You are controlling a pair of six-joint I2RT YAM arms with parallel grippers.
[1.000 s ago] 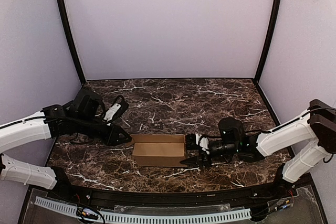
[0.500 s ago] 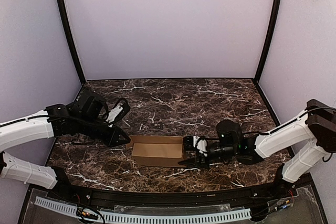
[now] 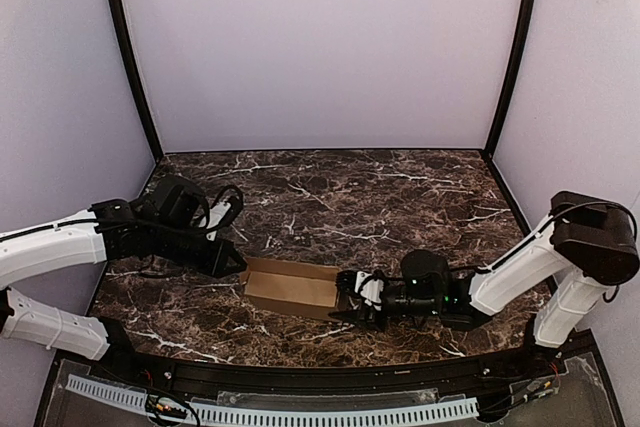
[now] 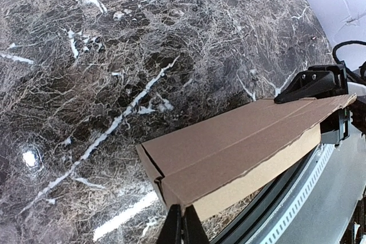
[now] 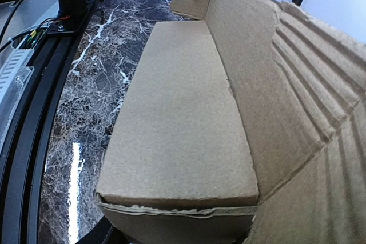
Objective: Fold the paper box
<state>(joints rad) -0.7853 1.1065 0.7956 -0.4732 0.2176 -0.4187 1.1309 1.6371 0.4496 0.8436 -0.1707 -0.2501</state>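
The paper box (image 3: 290, 289), a slim brown cardboard carton, lies near the front of the marble table (image 3: 350, 197), slightly skewed. In the left wrist view the paper box (image 4: 240, 147) runs away to the right. My left gripper (image 4: 177, 222) is shut, its tips against the box's near corner; in the top view the left gripper (image 3: 237, 265) sits at the box's left end. My right gripper (image 3: 348, 297) straddles the right end, one finger on each long side, gripping it. The right wrist view is filled by the paper box (image 5: 183, 124) with a flap (image 5: 286, 84) raised on the right; that gripper's fingers are hidden there.
A black rail (image 3: 300, 372) and a white toothed strip (image 3: 270, 415) run along the table's near edge, close to the box. Pale walls with black posts (image 3: 130, 57) close off the back and both sides.
My left gripper has closed fully at the box's left corner. The right arm has moved left with the box's end, and the box has shifted left and turned a little.
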